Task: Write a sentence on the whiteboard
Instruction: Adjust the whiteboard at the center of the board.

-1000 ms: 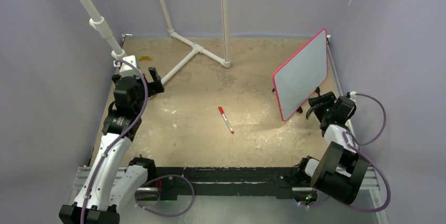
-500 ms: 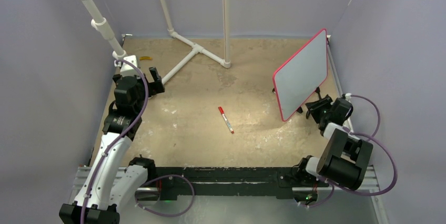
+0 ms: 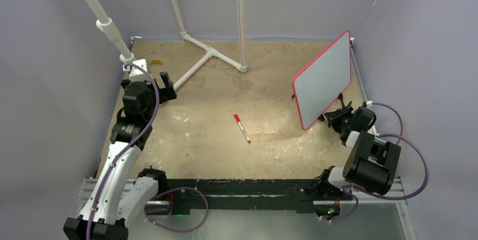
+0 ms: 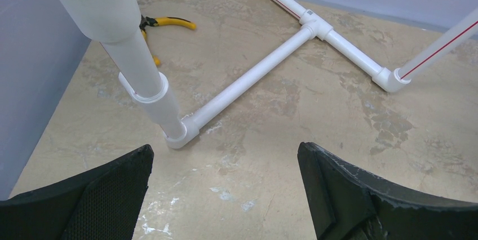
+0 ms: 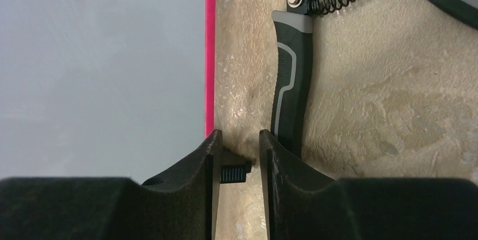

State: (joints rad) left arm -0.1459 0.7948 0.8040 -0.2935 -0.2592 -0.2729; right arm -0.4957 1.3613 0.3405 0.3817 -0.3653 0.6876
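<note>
The whiteboard (image 3: 322,79), white with a thin red-pink frame, stands tilted at the right of the table. In the right wrist view its bare face (image 5: 101,71) fills the left half. The sentence is out of view; no lettering shows on the face I see. My right gripper (image 3: 332,117) is at the board's lower near corner. Its jaws (image 5: 239,136) stand narrowly open around a small black foot (image 5: 234,171), which touches the left finger with a gap to the right one. A red-capped marker (image 3: 242,128) lies mid-table. My left gripper (image 3: 167,87) (image 4: 225,155) hangs wide open and empty at the left.
A white PVC pipe frame (image 3: 211,53) (image 4: 253,74) spans the back of the table, one leg just ahead of the left gripper. Yellow-handled pliers (image 4: 169,23) lie at the back left. A black-and-grey spring-loaded cutter (image 5: 287,82) lies just right of the right gripper. Walls close three sides.
My right arm has swung in and lowered toward the board's near corner, and its jaws have narrowed around the foot. The left arm, marker and board have not moved.
</note>
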